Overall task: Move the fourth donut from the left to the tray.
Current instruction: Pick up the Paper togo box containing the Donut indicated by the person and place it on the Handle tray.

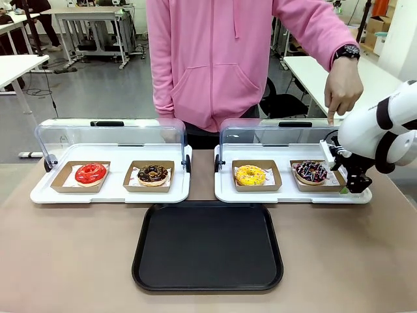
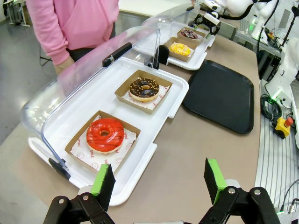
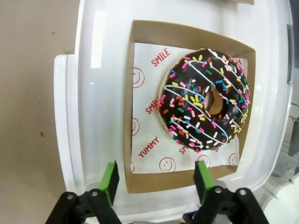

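Right tool [image 3: 157,181] released, holder [image 3: 130,116] edge between my pads, fourth donut [image 3: 205,105] just ahead | my left tool [image 2: 159,179] released, hovering above worktop [image 2: 196,140]

Two display trays [image 1: 111,193] sit side by side on the desk [image 1: 65,261]. The fourth donut [image 1: 311,171] lies in its holder [image 1: 316,188] at the right one's right end. The tray [image 1: 207,246] sits in front, centred.
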Tool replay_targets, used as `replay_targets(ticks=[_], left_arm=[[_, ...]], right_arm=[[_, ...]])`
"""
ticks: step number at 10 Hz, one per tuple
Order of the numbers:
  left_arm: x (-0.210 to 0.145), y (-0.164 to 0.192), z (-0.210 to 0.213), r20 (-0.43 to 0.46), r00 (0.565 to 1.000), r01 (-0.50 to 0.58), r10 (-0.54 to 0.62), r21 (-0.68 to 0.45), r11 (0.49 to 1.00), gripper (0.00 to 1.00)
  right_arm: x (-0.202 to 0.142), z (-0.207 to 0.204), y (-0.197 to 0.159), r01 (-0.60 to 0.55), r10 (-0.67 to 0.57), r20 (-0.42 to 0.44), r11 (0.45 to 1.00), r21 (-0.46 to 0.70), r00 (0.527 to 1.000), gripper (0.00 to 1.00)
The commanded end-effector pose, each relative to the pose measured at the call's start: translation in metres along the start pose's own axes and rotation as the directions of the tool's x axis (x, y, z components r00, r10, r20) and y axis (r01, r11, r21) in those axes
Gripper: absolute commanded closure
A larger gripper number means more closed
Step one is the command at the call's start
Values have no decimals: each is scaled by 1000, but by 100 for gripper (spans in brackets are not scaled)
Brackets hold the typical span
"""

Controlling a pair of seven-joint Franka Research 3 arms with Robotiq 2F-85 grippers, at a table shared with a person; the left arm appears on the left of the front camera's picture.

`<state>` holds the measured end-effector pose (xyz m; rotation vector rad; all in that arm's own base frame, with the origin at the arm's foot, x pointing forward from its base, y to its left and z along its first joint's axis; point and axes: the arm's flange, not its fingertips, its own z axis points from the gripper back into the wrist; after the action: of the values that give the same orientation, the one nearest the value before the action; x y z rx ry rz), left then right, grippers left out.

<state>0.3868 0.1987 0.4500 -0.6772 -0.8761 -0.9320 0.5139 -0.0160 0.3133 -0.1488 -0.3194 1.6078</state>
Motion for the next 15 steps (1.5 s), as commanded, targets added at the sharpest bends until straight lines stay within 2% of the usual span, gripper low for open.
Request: replay_targets(ticks=[1,2,3,11,12,13,15], left_arm=[[1,-1,1,13,1000,13,-13,-7,1000,0],[1,-1,1,13,1000,13,-13,-7,1000,0],[1,-1,1,13,1000,13,-13,-7,1000,0],[1,-1,1,13,1000,13,-13,-7,1000,0],[1,-1,1,13,1000,13,-13,-7,1000,0],[1,-1,1,13,1000,13,-13,-7,1000,0],[1,-1,1,13,1000,13,-13,-7,1000,0]], right_arm=[[-10,-5,-1,-19,20,38,1000,-3,999,100],[-11,-5,-1,-14,13,38,1000,3,999,64],[-12,-6,-1,-11,11,37,1000,7,999,100],[-14,-5,-3,-12,10,36,998,55,999,100],[-14,-2,-4,61,-63,25,995,82,998,100],[-9,-3,1,19,-20,20,999,48,1000,100],[-9,-3,1,19,-20,20,999,48,1000,100]])
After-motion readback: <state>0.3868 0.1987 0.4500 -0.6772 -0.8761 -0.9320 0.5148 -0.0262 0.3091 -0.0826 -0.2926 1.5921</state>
